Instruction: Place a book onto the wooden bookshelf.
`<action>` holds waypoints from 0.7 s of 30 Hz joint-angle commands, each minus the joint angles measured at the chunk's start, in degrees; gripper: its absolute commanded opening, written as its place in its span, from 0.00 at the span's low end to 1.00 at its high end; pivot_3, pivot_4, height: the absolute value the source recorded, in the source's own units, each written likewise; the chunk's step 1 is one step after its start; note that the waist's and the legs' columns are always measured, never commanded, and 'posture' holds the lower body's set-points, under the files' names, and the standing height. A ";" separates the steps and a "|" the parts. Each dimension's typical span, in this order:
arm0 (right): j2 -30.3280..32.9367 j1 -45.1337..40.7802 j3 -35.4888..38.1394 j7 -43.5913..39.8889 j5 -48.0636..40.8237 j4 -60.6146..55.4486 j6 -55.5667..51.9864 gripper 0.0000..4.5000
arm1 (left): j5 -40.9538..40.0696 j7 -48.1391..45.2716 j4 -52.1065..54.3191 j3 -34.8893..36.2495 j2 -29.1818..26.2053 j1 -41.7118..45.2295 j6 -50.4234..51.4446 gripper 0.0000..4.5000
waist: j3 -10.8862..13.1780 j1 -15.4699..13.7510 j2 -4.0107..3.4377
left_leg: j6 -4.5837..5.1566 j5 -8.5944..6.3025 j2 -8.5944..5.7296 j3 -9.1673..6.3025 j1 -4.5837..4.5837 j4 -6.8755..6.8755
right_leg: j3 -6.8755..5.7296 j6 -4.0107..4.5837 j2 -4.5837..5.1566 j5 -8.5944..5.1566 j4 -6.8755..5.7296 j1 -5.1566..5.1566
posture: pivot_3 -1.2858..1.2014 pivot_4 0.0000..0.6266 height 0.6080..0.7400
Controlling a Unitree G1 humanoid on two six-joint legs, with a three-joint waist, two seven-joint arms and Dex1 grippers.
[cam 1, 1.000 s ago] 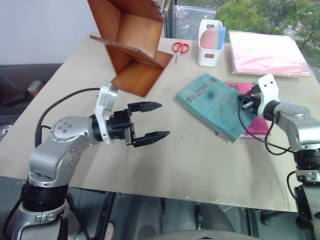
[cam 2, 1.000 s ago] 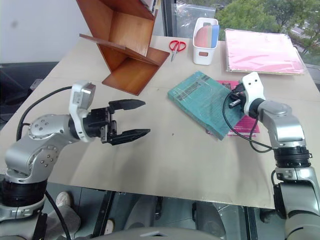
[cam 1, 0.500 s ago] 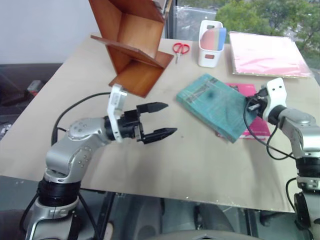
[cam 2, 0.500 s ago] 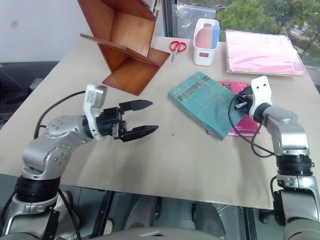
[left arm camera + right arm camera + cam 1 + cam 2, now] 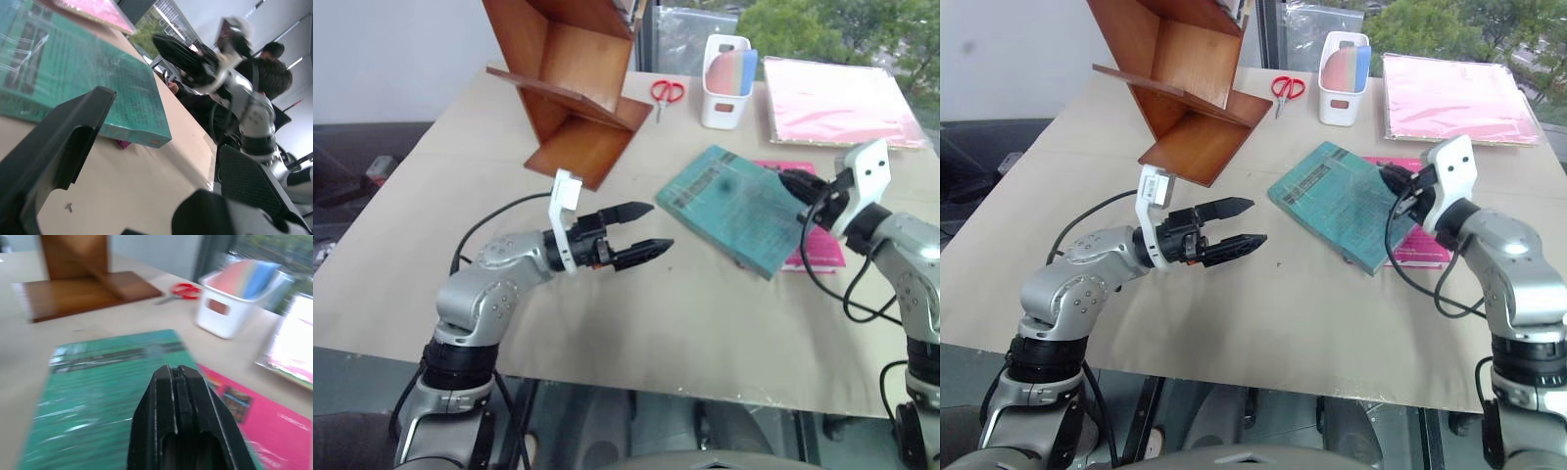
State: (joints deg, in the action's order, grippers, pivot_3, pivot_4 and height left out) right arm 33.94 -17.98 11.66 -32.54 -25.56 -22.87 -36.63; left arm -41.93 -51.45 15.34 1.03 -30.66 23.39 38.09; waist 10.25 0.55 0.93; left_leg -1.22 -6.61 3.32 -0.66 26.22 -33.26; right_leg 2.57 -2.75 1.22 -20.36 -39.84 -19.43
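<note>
Left gripper [image 5: 644, 227], black fingers spread wide, hovers level over the tan tabletop [image 5: 607, 313]. Reddish-brown angled wooden bookshelf [image 5: 570, 88] stands beyond it. To its right lies the large flat teal-green book [image 5: 736, 208], partly atop a magenta-pink book [image 5: 818, 250]. Right gripper [image 5: 793, 182], fingers pressed together, is raised at that book's right edge, holding nothing.

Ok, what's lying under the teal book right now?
The book lies partly on a magenta-pink book, whose right part sticks out. How far it runs beneath is covered.
</note>
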 commanded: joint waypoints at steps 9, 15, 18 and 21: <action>4.24 11.08 2.41 0.33 -1.17 -15.10 0.43 0.99 | -2.98 2.74 -1.25 -1.17 3.07 1.71 6.65 1.00 | 0.00 0.28 0.00 | 0.00 0.00 0.00 0.00 -0.04 -0.01 | 0.02 -0.01 -0.01 0.00 -0.06 -0.01 | 0.52 0.24 1.00; 3.55 22.75 8.13 -3.89 -6.16 -26.65 4.02 0.99 | -17.19 21.12 -11.03 7.04 14.99 4.47 25.16 1.00 | 0.01 -0.27 0.06 | 0.00 0.00 -0.03 -0.13 0.00 -0.06 | -0.10 -0.03 0.02 -0.01 -0.04 0.04 | 0.52 0.24 1.00; 3.94 29.11 10.84 -4.01 -7.92 -31.31 3.46 0.99 | -15.42 12.27 -32.05 11.06 5.68 12.14 30.42 1.00 | 0.03 -0.27 0.14 | 0.00 0.01 -0.11 -0.40 0.15 -0.14 | -0.36 -0.05 0.00 -0.02 -0.03 0.03 | 0.52 0.24 1.00; 3.93 31.69 11.54 -2.49 -6.94 -33.06 3.91 0.99 | -14.99 12.48 -41.70 11.41 6.31 16.75 33.06 1.00 | 0.03 1.66 0.13 | -0.05 0.04 0.00 -0.52 0.09 -0.12 | -0.26 -0.05 -0.20 -0.03 -0.17 -0.07 | 0.52 0.24 1.00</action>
State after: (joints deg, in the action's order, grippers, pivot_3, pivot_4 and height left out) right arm 37.55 14.05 21.83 -35.87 -32.51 -53.25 -34.07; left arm -56.20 -38.87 -23.47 12.09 -27.48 38.41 69.20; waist 10.28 2.21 1.06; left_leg -1.28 -6.56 3.30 -1.15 26.21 -33.38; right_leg 2.31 -2.81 1.06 -20.39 -40.00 -19.41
